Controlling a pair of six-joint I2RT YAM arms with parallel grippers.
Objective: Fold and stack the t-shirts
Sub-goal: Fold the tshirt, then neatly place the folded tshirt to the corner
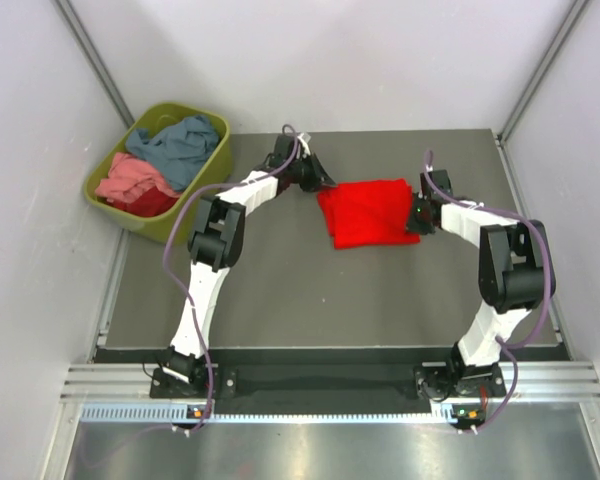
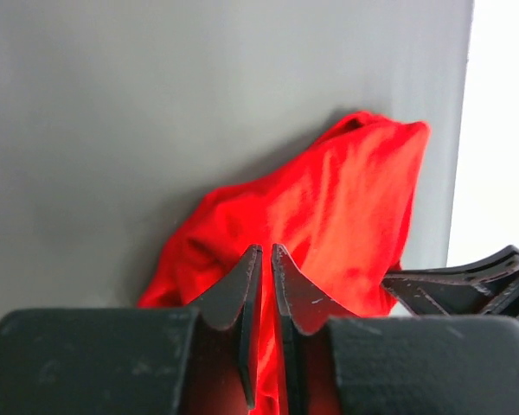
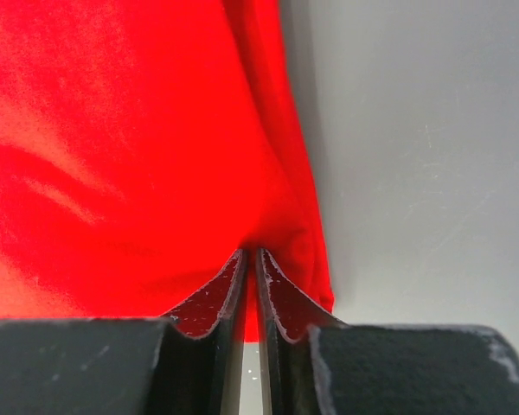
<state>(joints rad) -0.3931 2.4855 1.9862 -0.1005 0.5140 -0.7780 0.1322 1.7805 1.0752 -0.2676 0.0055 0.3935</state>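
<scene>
Over the table (image 1: pixel 280 290), seen from above, the red t-shirt (image 1: pixel 370 212) lies as a rough, partly folded block between the arms. The left pincer (image 1: pixel 320 185) is at its far-left corner and the right pincer (image 1: pixel 417 214) at its right edge. The other t-shirts (image 1: pixel 170 150) are heaped in the olive tub (image 1: pixel 208 180), well off to the left pincer's outer side. From the left wrist, the jaws stand almost together with red cloth caught in the slit between them, and the shirt bunches up just beyond the tips and to their right. From the right wrist, the jaws are equally narrow and nipped on the shirt's edge, with cloth spreading ahead and to the left of the tips and bare table to their right. Both bites look thin, so the fold in hand probably calls for a slow, level lift with both pincers rising together, keeping the cloth between them lightly taut rather than stretched. I would carry the held edge across in one arc, set it down square on the opposite edge, and let go only once the cloth lies flat. A jerk or uneven height could pull a corner free.
</scene>
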